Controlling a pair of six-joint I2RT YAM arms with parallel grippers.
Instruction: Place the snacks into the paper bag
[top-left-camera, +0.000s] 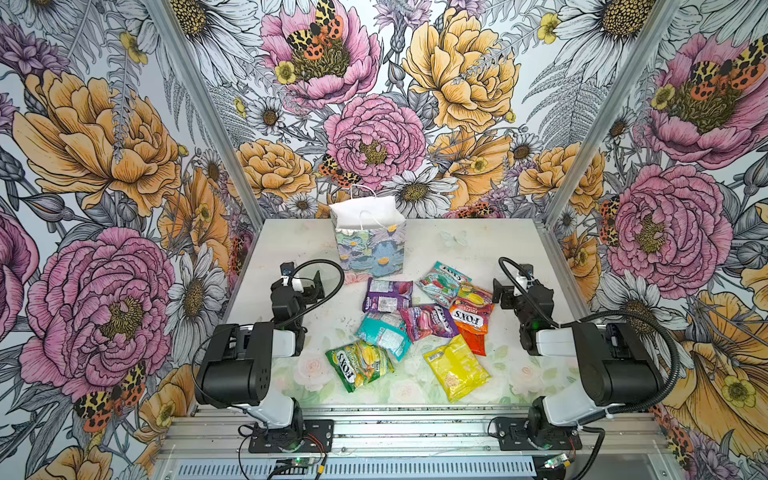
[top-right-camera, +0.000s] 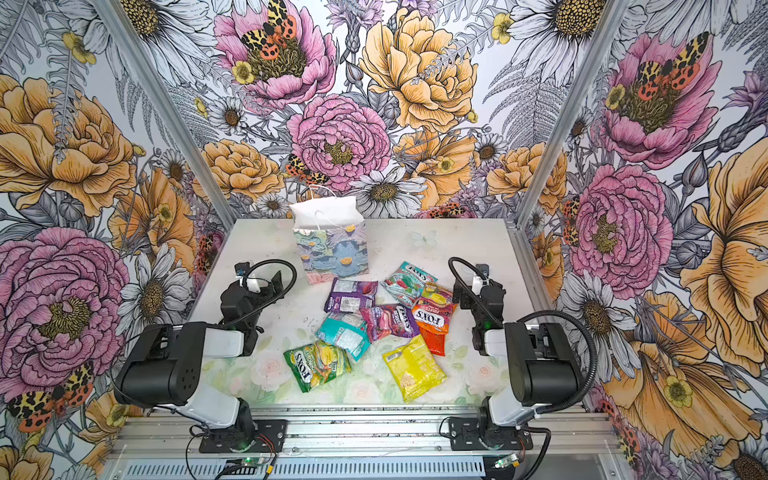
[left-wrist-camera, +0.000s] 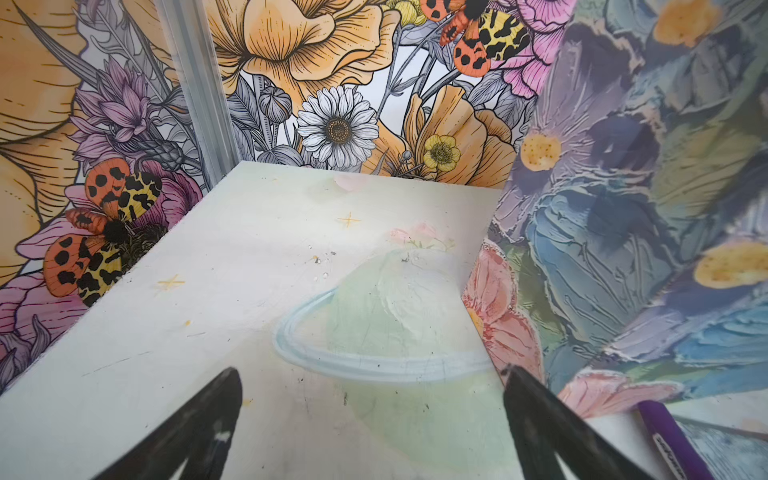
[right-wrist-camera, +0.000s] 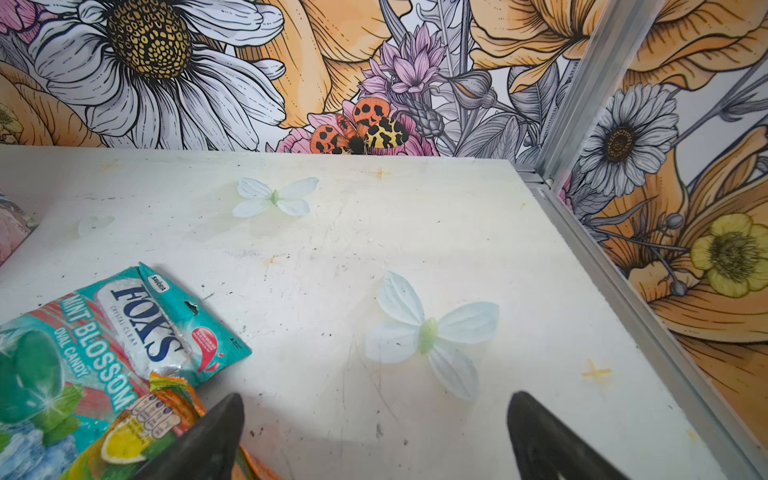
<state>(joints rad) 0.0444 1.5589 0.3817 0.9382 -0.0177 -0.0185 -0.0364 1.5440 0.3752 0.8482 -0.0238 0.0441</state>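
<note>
The paper bag (top-left-camera: 368, 245) (top-right-camera: 332, 253) stands upright and open-mouthed at the back middle of the table. Several snacks lie loose in front of it: purple (top-left-camera: 388, 295), mint red-green (top-left-camera: 442, 279), orange (top-left-camera: 471, 324), magenta (top-left-camera: 430, 320), teal (top-left-camera: 382, 332), green (top-left-camera: 359, 365) and yellow (top-left-camera: 457, 368). My left gripper (top-left-camera: 309, 286) (left-wrist-camera: 370, 374) hovers open and empty left of the bag (left-wrist-camera: 623, 208), near the purple packet's edge (left-wrist-camera: 673, 440). My right gripper (top-left-camera: 500, 293) (right-wrist-camera: 374, 399) is open and empty beside the mint packet (right-wrist-camera: 124, 332) and a citrus packet (right-wrist-camera: 137, 436).
Flower-printed walls (top-left-camera: 104, 166) and aluminium corner posts (top-left-camera: 199, 104) close in the table (top-left-camera: 457, 241) on three sides. The arm bases sit on a metal rail (top-left-camera: 395, 428) along the front edge.
</note>
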